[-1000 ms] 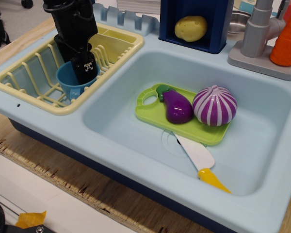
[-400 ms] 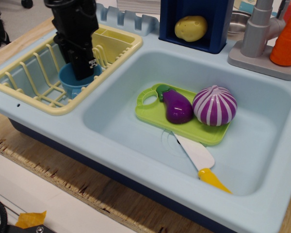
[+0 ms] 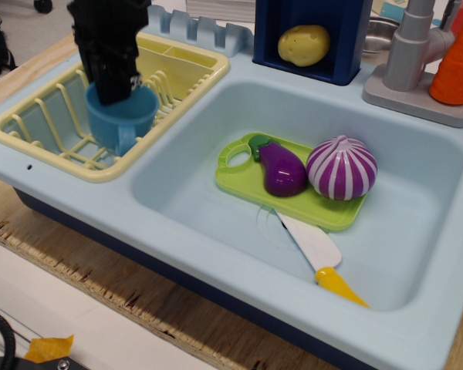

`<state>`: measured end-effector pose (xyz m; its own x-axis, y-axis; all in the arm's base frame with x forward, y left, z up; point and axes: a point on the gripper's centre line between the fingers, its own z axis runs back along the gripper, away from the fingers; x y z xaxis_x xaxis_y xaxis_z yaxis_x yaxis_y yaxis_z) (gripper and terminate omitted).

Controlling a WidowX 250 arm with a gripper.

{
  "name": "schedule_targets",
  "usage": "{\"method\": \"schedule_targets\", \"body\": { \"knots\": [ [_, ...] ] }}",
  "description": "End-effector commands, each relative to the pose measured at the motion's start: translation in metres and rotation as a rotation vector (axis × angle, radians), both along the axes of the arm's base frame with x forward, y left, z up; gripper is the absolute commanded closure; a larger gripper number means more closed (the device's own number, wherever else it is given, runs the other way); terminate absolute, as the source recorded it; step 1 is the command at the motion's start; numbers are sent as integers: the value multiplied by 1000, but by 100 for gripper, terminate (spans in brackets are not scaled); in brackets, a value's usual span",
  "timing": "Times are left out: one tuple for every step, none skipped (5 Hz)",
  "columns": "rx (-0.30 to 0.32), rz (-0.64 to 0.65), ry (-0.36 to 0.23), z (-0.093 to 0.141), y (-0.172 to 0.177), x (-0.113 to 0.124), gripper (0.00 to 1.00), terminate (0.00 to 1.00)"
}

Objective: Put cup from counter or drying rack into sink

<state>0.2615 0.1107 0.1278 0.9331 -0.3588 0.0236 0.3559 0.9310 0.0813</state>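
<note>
The blue cup (image 3: 123, 119) hangs a little above the pale yellow drying rack (image 3: 54, 127) at the left, its handle pointing toward the front. My black gripper (image 3: 114, 86) comes down from above and is shut on the cup's rim, with one finger inside the cup. The light-blue sink (image 3: 201, 208) lies to the right of the rack, with the grey faucet (image 3: 411, 54) at its back right corner.
In the sink lie a green cutting board (image 3: 239, 173) with a purple eggplant (image 3: 282, 169) and a purple striped onion (image 3: 341, 167), and a yellow-handled knife (image 3: 318, 252). A potato (image 3: 303, 44) sits in a blue box behind. An orange carrot (image 3: 457, 65) stands beside the faucet.
The gripper has closed on the cup and lifted it up off the rack slats. The rack shifted slightly.
</note>
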Motion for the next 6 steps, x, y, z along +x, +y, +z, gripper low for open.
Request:
{"method": "schedule_targets", "body": {
  "knots": [
    [86,55,-120,59,-20,6,100,0],
    [82,120,-190,79,-39,-1,100,0],
    [24,190,-165,79,-60,-3,100,0],
    [-37,248,-118,62,-77,-13,100,0],
    [-37,248,-118,62,-77,-13,0,0],
    [-37,248,-118,62,-77,-13,0,0]
  ]
}}
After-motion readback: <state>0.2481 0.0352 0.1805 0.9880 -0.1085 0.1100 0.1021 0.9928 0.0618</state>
